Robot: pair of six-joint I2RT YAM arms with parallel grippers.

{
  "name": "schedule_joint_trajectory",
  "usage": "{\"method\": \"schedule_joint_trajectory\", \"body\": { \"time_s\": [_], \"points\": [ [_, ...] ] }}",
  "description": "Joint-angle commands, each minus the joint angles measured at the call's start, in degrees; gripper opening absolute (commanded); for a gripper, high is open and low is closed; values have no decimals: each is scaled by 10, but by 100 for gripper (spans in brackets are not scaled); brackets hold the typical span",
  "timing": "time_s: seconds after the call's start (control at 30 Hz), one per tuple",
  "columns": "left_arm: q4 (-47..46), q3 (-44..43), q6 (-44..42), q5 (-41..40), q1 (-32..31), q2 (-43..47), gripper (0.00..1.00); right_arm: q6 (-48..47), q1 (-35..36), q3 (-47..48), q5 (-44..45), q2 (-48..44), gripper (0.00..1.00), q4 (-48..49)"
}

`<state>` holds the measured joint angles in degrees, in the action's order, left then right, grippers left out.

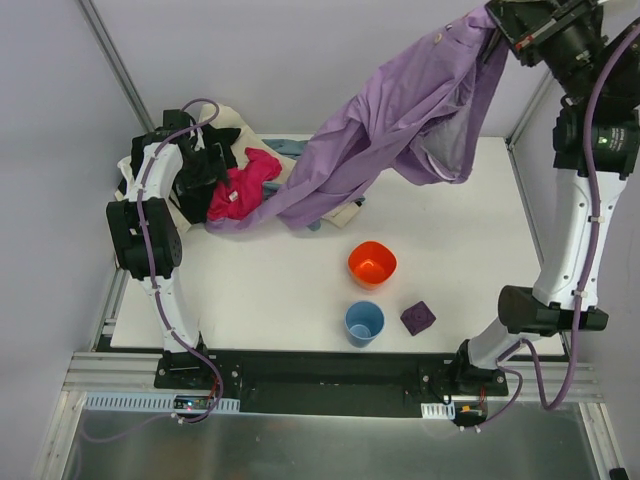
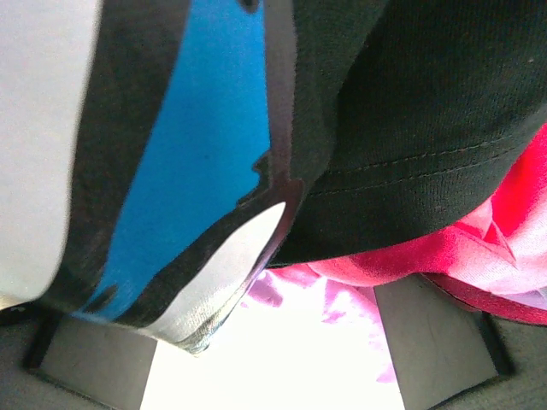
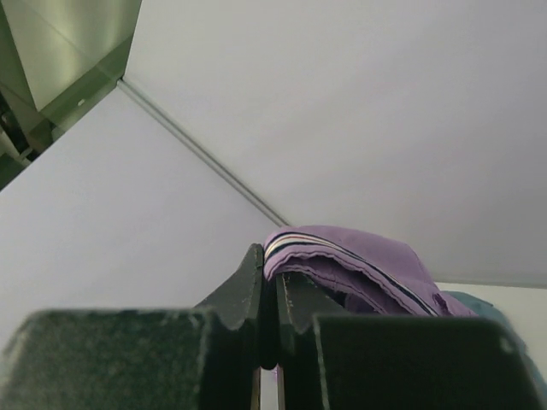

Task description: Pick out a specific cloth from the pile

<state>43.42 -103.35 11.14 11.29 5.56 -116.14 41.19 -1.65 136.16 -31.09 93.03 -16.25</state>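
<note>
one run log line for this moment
right gripper: shut on lavender cloth, raised high | left gripper: open at pile | cloth's lower end by pile

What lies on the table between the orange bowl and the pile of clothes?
In the top view, the lower end of the lavender cloth lies beside the pile; from there to the orange bowl the table is bare.

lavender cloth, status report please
Right hand shut on the lavender cloth, raised high. Left hand open, down in the pile. Cloth's low end drapes over the pile, not yet free.
</note>
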Motion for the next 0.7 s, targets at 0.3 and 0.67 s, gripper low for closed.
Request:
{"method": "schedule_joint_trajectory", "body": {
  "time_s": [0.3,0.67],
  "points": [
    [-5,-9,-6,16,-14,43,94,91,-109,16,-47,8,1,124],
    [-4,-41,5,19,-69,151,98,-40,-121,-334,-46,-91,1,120]
  ]
}}
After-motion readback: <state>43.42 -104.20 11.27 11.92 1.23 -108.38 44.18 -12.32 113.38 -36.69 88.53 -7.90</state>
